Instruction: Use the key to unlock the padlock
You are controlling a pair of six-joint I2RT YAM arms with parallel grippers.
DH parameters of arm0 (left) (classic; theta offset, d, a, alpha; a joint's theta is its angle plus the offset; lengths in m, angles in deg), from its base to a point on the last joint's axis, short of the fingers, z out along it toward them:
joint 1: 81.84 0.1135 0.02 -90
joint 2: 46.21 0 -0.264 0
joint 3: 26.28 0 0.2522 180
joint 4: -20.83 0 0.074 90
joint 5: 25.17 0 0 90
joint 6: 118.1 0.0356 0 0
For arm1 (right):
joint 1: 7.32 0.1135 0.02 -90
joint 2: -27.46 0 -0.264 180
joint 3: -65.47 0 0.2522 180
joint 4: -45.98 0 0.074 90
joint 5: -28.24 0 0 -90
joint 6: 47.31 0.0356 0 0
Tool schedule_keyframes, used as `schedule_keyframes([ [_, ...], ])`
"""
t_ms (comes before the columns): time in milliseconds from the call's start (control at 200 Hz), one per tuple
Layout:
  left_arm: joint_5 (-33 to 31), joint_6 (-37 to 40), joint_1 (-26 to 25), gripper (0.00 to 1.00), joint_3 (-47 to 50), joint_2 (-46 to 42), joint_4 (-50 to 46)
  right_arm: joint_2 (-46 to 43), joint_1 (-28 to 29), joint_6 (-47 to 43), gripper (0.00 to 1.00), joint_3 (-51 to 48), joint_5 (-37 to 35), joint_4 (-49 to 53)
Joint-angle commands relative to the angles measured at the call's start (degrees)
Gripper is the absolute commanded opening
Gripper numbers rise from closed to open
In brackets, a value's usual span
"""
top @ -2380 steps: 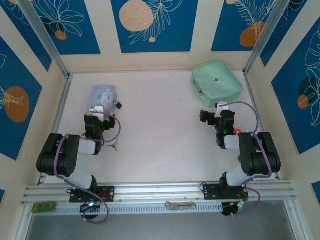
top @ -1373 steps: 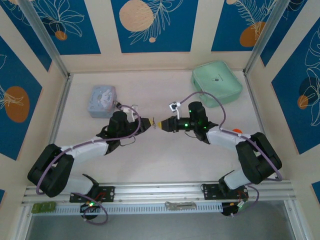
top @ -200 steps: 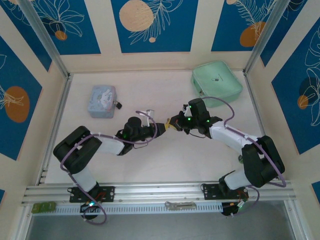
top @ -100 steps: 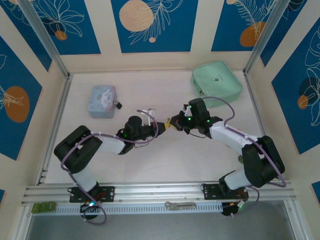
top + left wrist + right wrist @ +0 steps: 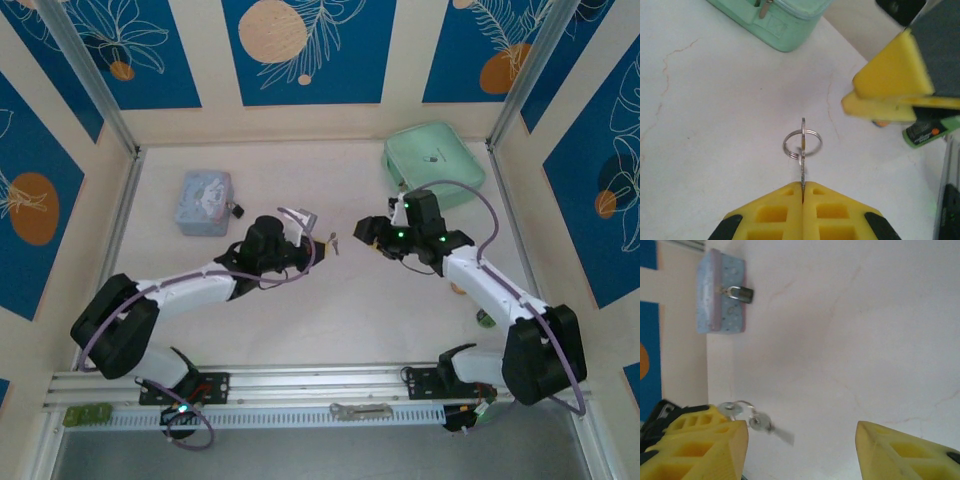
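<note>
Since half a second ago the right gripper (image 5: 362,230) has drawn back to the right from the spot where the two claws met, and the left arm has drawn back slightly to the left. From above, the left gripper (image 5: 318,246) sits near the middle of the table with the key (image 5: 334,243) sticking out of its tips toward the right gripper, a clear gap between key and right claw. The padlock (image 5: 237,210) hangs at the right side of the light-blue tin box (image 5: 205,202) at the far left, well apart from the key, and a mint-green pouch (image 5: 433,160) lies at the far right. From the left wrist, the left gripper (image 5: 803,187) has its yellow fingers (image 5: 770,210) pressed together, pinching the key (image 5: 803,167) edge-on, with a wire ring (image 5: 802,142) threaded through it just past the tips. The right gripper's yellow pads (image 5: 890,80) stand to the right and farther off, not touching the key, and the pouch (image 5: 785,22) lies beyond. From the right wrist, the right gripper (image 5: 801,452) has its fingers (image 5: 905,452) spread wide with nothing between them. The key (image 5: 760,423) and its ring show just beside the left-hand finger, slightly blurred, while the padlock (image 5: 742,293) rests against the tin box (image 5: 715,295) at the far left.
</note>
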Motion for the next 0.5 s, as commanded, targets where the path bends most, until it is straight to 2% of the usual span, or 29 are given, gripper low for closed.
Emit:
schedule_keyframes([
  [0, 7.1, 7.4, 1.1, 0.0, -4.6, 0.3, -13.1, -2.3, -1.0, -10.8, 0.59, 0.4, 10.2, -3.3],
  [100, 15.7, 7.7, 2.6, 0.0, -8.8, 2.1, -19.3, -4.1, -1.8, -17.6, 0.58, 0.6, 18.7, -5.6],
  [185, 21.0, 9.1, 3.2, 0.0, -11.5, 2.8, -24.4, -4.4, -1.9, -22.3, 0.54, 1.5, 23.2, -4.8],
  [345, 27.3, 12.7, 3.5, 0.0, -16.4, 3.5, -34.0, -2.5, -1.9, -26.3, 0.47, 2.0, 27.9, -4.9],
  [495, 32.5, 12.4, 4.6, 0.0, -18.1, 3.6, -35.7, 0.5, -1.5, -26.7, 0.43, 1.9, 33.6, -5.6],
])
